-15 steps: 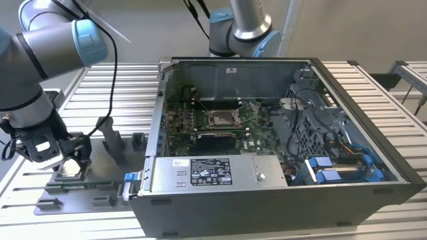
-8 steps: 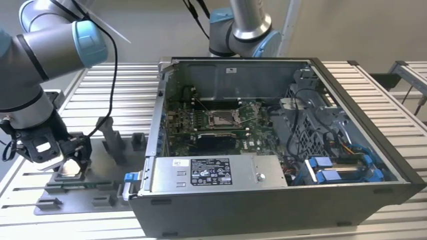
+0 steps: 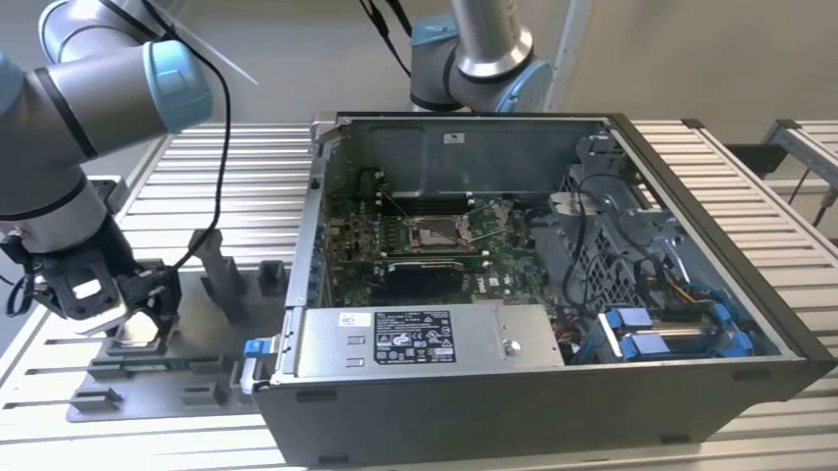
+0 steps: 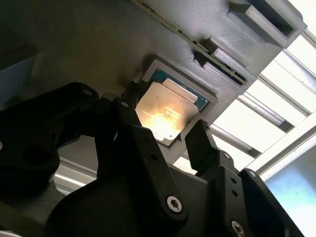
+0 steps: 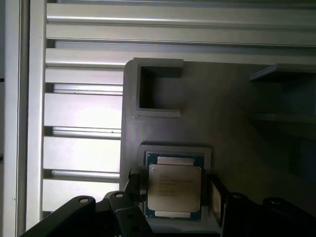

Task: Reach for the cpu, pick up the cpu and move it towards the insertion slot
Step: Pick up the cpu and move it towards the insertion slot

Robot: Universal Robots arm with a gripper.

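I have the end effector [image 3: 131, 319] low over the grey fixture plate [image 3: 196, 363] at the exterior view's left. The plate lies on the slatted aluminium worktop [image 3: 235, 167]. In the first wrist view the cpu [image 5: 174, 187] lies flat in a square recess of that plate, silvery face up, with a thin green border showing around it. The 2 black fingers [image 5: 132, 185] stand on opposite sides of the chip, just beside its edges. I read the jaws as wide enough to straddle it and not closed on it, with a narrow strip of the recess showing between each finger and the chip. The second wrist view shows the same arrangement, with light glaring off the chip's face between the fingers. Another square-cornered pocket [image 5: 158, 91] sits in the plate near the cpu.

The open computer case [image 3: 524, 402] stands on the worktop just beside the fixture plate. Inside it, the insertion slot [image 3: 437, 233] sits in the green motherboard [image 3: 347, 255], well apart from the end effector and the cpu. The silver power supply [image 3: 419, 339] lies along the case's near wall. A second robot arm [image 3: 472, 49] rises behind the case.
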